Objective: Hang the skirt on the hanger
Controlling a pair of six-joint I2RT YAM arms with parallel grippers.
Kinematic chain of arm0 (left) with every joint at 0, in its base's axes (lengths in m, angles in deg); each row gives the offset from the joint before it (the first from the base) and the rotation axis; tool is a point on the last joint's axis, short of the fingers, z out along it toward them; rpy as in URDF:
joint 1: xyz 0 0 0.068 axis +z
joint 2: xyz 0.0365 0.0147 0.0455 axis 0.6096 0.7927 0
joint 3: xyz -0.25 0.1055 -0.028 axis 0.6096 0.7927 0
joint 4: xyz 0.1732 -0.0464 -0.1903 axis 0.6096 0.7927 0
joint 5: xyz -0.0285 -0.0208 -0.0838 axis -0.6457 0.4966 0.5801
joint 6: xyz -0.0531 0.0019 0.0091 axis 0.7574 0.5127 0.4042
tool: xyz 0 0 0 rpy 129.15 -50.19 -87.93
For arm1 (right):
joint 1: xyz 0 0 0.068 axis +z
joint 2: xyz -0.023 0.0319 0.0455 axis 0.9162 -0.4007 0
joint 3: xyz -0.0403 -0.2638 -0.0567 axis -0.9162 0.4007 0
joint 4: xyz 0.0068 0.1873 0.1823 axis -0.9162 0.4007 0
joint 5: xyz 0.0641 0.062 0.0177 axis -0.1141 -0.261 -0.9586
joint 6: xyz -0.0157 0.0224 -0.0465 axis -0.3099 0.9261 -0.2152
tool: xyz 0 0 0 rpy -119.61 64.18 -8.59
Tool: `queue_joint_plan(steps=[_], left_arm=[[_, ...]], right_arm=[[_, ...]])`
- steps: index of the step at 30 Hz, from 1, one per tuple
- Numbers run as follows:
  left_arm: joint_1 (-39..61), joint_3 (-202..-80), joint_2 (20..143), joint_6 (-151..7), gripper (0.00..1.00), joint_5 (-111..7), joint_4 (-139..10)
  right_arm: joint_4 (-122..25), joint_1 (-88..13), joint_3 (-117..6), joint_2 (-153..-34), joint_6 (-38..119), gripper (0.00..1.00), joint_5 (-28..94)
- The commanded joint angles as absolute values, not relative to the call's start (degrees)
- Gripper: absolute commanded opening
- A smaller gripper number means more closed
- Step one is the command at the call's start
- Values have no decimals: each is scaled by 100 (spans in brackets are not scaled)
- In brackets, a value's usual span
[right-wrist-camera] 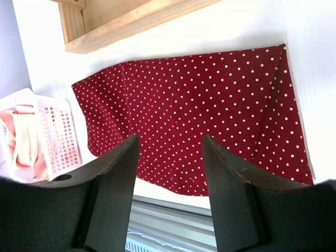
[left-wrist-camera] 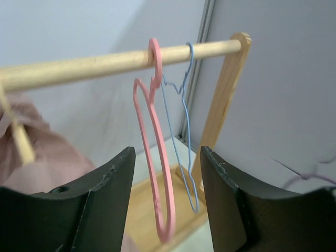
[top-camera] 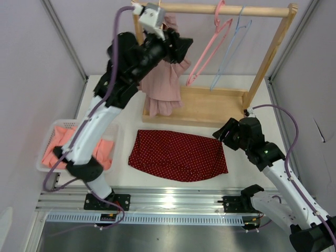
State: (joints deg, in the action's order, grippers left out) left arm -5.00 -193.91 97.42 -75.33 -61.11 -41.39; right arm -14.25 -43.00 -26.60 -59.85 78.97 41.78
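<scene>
Barely started: skirt (top-camera: pixel 178 155) flat on worktop (top-camera: pixel 128 118), pink hanger (top-camera: pixel 207 52) bare on rail (top-camera: pixel 199 8), left gripper (left-wrist-camera: pixel 167 157) and right gripper (right-wrist-camera: pixel 170 144) both apart, empty.

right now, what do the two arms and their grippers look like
Both match: the left arm and right arm have white link covers with bulky black joints, and a lilac cable runs along each. The left wrist carries a white camera block. The left gripper and right gripper each have two broad, matte black fingers, flat inside.
</scene>
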Motion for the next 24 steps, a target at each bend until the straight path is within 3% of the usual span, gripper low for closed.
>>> queue_joint_plan(steps=[1,14,24], left_arm=[[-550,-20859,10723,-8105,59,-6069,-3874],[-612,-20918,11929,-8677,62,-5989,-3883],[-708,-20856,12193,-8738,56,-6376,-3698]], right_arm=[[-1594,-4327,-2760,-5926,7778,56,3951],[-1691,-4327,-2558,-5917,7698,56,3819],[-1753,-4344,-2444,-5943,7654,55,3802]])
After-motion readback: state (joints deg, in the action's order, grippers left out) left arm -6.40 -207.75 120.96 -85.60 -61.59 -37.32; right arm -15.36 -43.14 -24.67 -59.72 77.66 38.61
